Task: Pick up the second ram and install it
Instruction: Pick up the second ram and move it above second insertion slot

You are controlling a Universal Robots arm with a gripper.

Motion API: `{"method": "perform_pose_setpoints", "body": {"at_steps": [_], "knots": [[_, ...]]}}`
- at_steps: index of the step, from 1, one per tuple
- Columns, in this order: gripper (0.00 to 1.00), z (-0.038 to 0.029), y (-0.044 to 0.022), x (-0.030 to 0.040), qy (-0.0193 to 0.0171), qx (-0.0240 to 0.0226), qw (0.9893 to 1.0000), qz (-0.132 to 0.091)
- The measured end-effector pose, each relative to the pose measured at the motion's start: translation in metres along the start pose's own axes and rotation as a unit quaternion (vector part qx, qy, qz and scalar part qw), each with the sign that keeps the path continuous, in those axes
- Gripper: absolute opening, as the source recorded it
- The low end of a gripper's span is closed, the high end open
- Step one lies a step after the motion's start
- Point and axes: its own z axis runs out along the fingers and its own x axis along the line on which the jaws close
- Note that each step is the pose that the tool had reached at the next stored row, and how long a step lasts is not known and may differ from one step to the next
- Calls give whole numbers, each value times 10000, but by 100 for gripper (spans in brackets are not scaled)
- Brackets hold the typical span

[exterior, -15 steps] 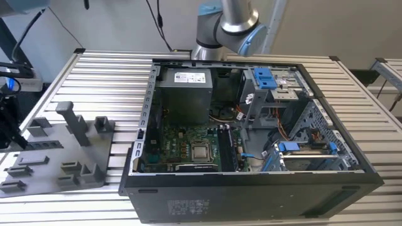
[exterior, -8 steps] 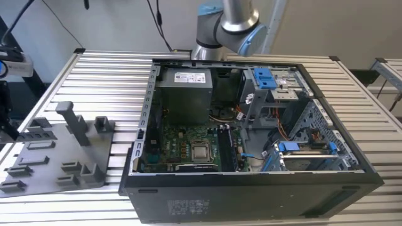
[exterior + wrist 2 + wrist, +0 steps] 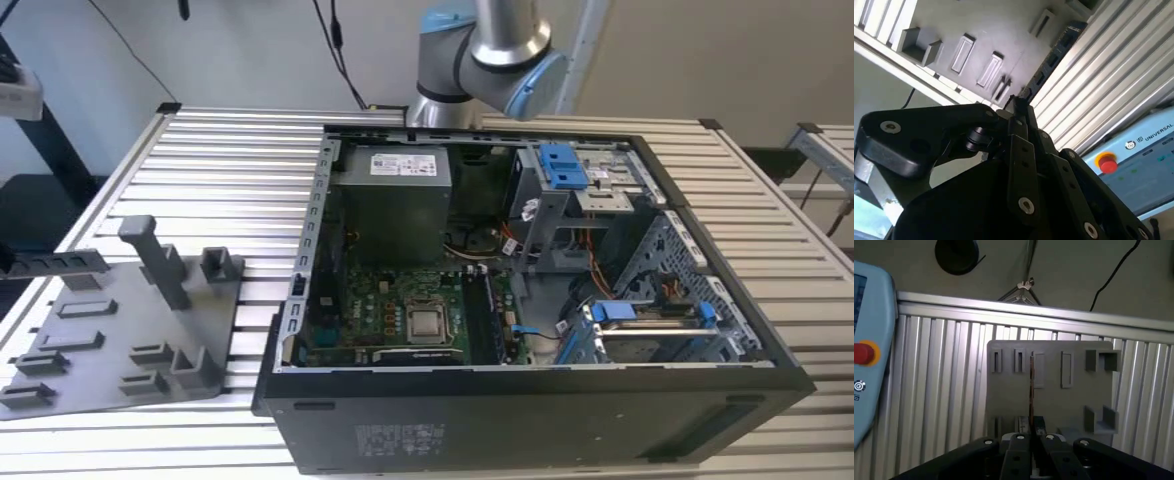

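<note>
Between the fingertips of the gripper point(image 3: 1032, 436), pinched tight: ram point(image 3: 1031, 390), edge-on in the first wrist view, a thin dark strip jutting straight out from the closed jaws. Shown lengthwise in the second wrist view, flat face with a row of dark chips, running away from the black fingers point(image 3: 1021, 150).

Behind the ram: grey tray point(image 3: 1064, 405), moulded with narrow slots and small raised blocks. Gap between the ram's far end and the tray: cannot tell.

Apart from the tray, across bare slats of the table point(image 3: 944, 390): pale blue pendant point(image 3: 871, 330) with a red button point(image 3: 861, 353).

Seen from the exterior view, tray flat on the table, carrying a tall grey post point(image 3: 158, 260), low frames and blocks.

Just beside the tray, on the exterior view's right: open black case point(image 3: 534, 425), lying on its side. Inside:
- power supply point(image 3: 390, 200) at the far end
- green motherboard point(image 3: 367, 310) nearer, on the side closest to the tray
- processor point(image 3: 429, 322) seated on the board
- long dark memory slots point(image 3: 497, 315) next to the processor; contents of those slots: cannot tell
- metal drive cages on the side farthest from the tray, fitted with blue latches point(image 3: 563, 165)
- loose cables point(image 3: 501, 240) between board and cages

Beyond the case, well away from the tray: grey and blue joint of the arm point(image 3: 487, 50).
</note>
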Motion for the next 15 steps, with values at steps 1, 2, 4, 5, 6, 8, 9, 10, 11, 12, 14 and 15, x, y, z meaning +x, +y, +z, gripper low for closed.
{"method": "perform_pose_setpoints", "body": {"at_steps": [1,2,4,5,6,8,9,10,11,12,14,15], "knots": [[14,-46,0,-2,0,1,10000,0],[14,-91,1,-4,0,0,10000,0],[14,-180,2,-8,0,1,10000,0],[14,-228,3,-10,0,0,10000,0],[14,-274,4,-13,0,1,10000,0],[14,-364,5,-17,0,0,10000,0],[14,-409,6,-19,0,1,10000,0],[14,-452,7,-21,-1,1,10000,0],[14,-499,7,-23,0,0,10000,0],[14,-543,8,-25,0,1,10000,0],[14,-550,8,-25,-1,2,10000,0],[14,-550,8,-25,-1,1,10000,0]]}}
